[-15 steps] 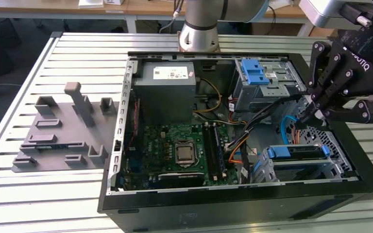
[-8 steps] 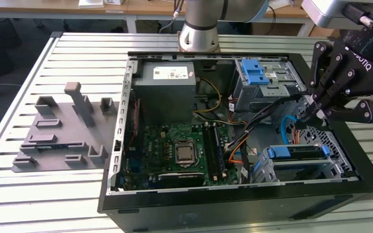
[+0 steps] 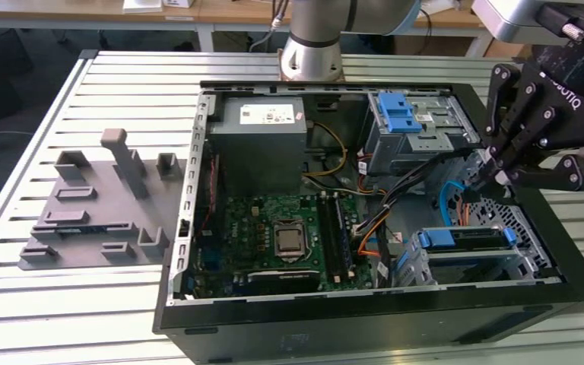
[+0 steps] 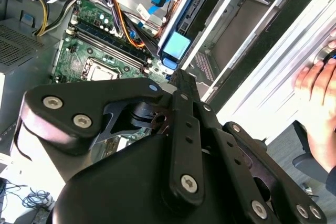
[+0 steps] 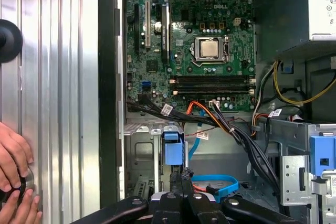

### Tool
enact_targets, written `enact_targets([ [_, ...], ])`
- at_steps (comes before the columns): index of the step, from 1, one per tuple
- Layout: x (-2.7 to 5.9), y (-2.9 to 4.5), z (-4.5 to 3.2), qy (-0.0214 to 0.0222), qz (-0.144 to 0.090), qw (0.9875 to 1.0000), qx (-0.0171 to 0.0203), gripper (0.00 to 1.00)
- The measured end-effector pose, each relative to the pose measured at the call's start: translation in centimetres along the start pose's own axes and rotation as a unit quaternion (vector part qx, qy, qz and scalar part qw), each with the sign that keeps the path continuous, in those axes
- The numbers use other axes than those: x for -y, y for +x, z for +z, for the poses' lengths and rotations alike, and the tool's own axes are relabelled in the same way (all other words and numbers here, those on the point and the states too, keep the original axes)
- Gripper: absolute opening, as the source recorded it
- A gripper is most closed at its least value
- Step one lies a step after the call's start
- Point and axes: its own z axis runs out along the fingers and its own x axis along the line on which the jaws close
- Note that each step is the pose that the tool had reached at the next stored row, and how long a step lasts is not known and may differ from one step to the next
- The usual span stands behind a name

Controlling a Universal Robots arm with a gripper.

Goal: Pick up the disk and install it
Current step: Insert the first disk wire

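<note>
The pincer [image 3: 493,176] is hanging over the open computer case [image 3: 373,319], at the exterior view's right. Its fingers [image 5: 181,181] are lying drawn together in the first wrist view, narrow, with nothing showing between them. Their tips are pointing down at a blue tab [image 5: 172,149] at the mouth of the lower drive bay.

The disk [image 3: 464,237] is sitting in that bay, just below the pincer, with its blue rails showing at both ends. It is lying level and apart from the fingers. So the pickup looks done and the disk looks placed. Whether it is pushed fully home and latched, I cannot tell.

Further out, the motherboard [image 3: 271,236] is lying bare in the middle of the case. The silver cage [image 3: 409,122] with its blue latch is standing at the far side. A person's hand [image 5: 13,161] is resting on the bench [image 3: 119,76] beside the case.
</note>
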Motion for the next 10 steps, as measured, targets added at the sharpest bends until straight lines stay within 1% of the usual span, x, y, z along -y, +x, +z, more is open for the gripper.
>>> enact_targets([
  [10,0.03,-0.28,0.03,0.0,0.0,1.0,-0.0001,0.11],
])
